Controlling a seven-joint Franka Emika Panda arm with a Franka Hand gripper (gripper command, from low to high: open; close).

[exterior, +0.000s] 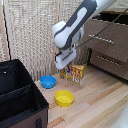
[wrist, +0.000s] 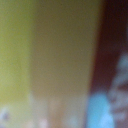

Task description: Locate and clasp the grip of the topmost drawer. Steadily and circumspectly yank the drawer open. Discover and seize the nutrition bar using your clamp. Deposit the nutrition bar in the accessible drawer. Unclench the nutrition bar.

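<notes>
You've got a blue bowl (exterior: 48,81) and a yellow bowl (exterior: 64,98) near each other on the wood floor (exterior: 100,100), a black bin (exterior: 20,100) beside them, pale curtain (exterior: 30,35) behind.

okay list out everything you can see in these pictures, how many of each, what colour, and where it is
Nutrition bar: one, red and yellow-orange box, held in the gripper above the wooden floor.
Blue bowl: one, blue, on the floor toward the exterior view's left of the box.
Yellow bowl: one, yellow, on the floor nearer the camera.
Black bin: one, black, exterior view's lower left.
Dresser: one, dark brown, exterior view's right; topmost drawer looks pulled out.
Screen: one, beige, behind.
Wrist view: blurred, nothing identifiable.
Gripper: one, white, jaws closed on the box.
</notes>
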